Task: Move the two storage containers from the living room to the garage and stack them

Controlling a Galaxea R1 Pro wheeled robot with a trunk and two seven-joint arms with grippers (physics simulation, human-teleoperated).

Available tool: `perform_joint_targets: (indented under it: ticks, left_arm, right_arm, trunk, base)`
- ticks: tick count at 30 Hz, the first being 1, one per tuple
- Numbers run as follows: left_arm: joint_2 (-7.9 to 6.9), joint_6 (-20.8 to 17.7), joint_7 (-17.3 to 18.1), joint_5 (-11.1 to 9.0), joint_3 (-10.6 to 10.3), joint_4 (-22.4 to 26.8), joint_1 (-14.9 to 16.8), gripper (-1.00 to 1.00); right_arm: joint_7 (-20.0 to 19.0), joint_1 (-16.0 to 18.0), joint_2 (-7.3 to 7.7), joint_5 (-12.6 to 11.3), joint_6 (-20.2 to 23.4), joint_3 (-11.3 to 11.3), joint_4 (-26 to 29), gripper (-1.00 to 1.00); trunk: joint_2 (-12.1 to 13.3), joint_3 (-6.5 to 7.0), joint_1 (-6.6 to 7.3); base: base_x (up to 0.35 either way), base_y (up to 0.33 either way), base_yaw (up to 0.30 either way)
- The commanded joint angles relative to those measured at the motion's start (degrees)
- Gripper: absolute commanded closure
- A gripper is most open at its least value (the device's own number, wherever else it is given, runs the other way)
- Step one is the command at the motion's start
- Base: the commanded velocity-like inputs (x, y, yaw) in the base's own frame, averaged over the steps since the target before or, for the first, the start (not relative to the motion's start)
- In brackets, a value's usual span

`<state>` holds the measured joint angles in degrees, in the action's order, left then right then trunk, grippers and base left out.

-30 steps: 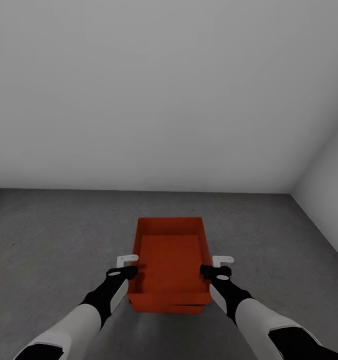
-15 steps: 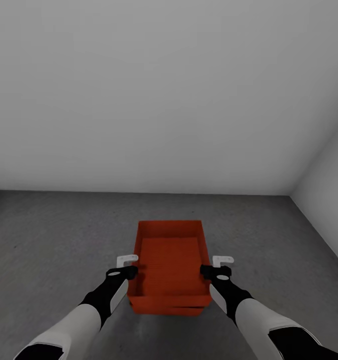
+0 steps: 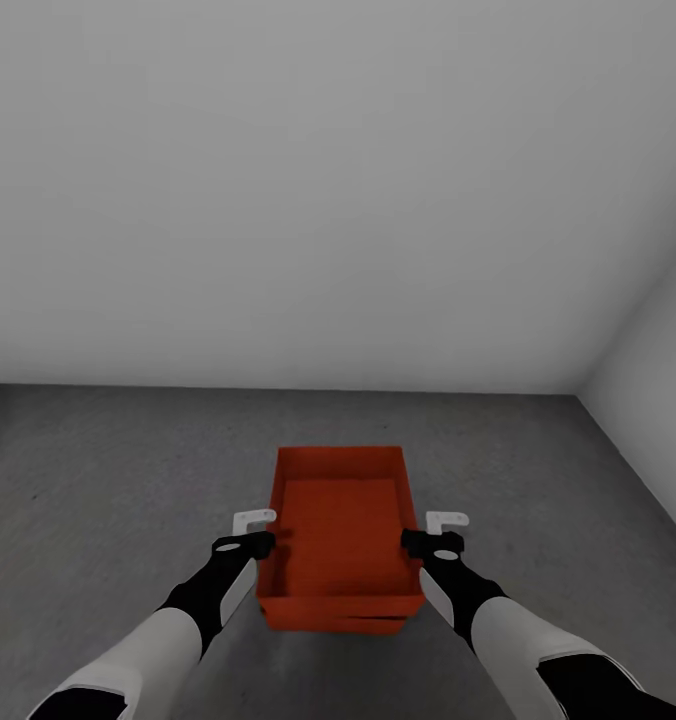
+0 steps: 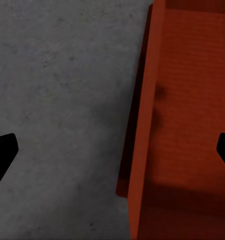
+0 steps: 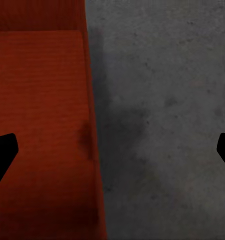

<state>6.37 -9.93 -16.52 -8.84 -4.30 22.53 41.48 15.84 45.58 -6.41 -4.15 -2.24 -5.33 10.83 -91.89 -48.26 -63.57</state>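
Observation:
The two storage containers stand nested as a stack on the dark grey floor [image 3: 118, 480] of the garage. The upper orange-red container [image 3: 340, 530] is open-topped and empty. The lower container [image 3: 338, 625] shows as a thin strip under its near edge. My left gripper [image 3: 258, 535] is open and straddles the upper box's left wall [image 4: 142, 125]; its black fingertips [image 4: 2, 155] sit far apart. My right gripper [image 3: 430, 535] is open over the right wall [image 5: 92, 125] in the same way. Neither gripper holds anything.
A plain white-grey wall [image 3: 278, 200] runs across the back, and a second wall [image 3: 658, 400] closes the right side, forming a corner at the far right. Bare floor surrounds the stack to the left and behind it.
The view has shifted slightly upward. The upper container sits a little lower relative to my grippers than a second ago. Both arms stay where they were, grippers open.

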Motion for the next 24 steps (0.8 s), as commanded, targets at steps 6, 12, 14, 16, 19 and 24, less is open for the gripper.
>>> perform_joint_targets:
  ticks: [6,12,14,16,19,24]
  left_arm:
    - [-0.04,-0.2,-0.4,-0.6,-0.5,0.1,0.0,-1.0]
    - [-0.04,-0.2,-0.4,-0.6,-0.5,0.1,0.0,-1.0]
    - [-0.06,-0.1,-0.4,-0.6,-0.5,0.1,0.0,-1.0]
    - [-0.05,-0.1,-0.4,-0.6,-0.5,0.1,0.0,-1.0]
    - [-0.08,-0.1,-0.4,-0.6,-0.5,0.1,0.0,-1.0]
    - [-0.11,-0.1,-0.4,-0.5,-0.5,0.2,0.0,-1.0]
  right_arm:
    - [0.2,0.0,0.07,-0.5,-0.2,-0.4,0.1,-1.0]
    - [0.2,0.0,0.08,-0.5,-0.1,-0.4,0.2,-1.0]
    - [0.2,0.0,0.08,-0.5,-0.1,-0.4,0.2,-1.0]
    - [0.2,0.0,0.08,-0.5,-0.1,-0.4,0.2,-1.0]
    - [0.2,0.0,0.08,-0.5,-0.1,-0.4,0.2,-1.0]
    - [0.2,0.0,0.08,-0.5,-0.1,-0.4,0.2,-1.0]
  trunk:
    - [2.4,1.04,1.33]
    - [4.8,2.12,2.65]
    - [5.6,2.48,3.09]
    - [6.4,2.84,3.52]
    - [7.6,3.37,4.18]
    - [9.6,4.27,5.28]
  base:
    - [0.0,0.0,0.0]
    - [0.0,0.0,0.0]
    - [0.0,0.0,0.0]
    - [0.0,0.0,0.0]
    - [0.0,0.0,0.0]
    - [0.0,0.0,0.0]
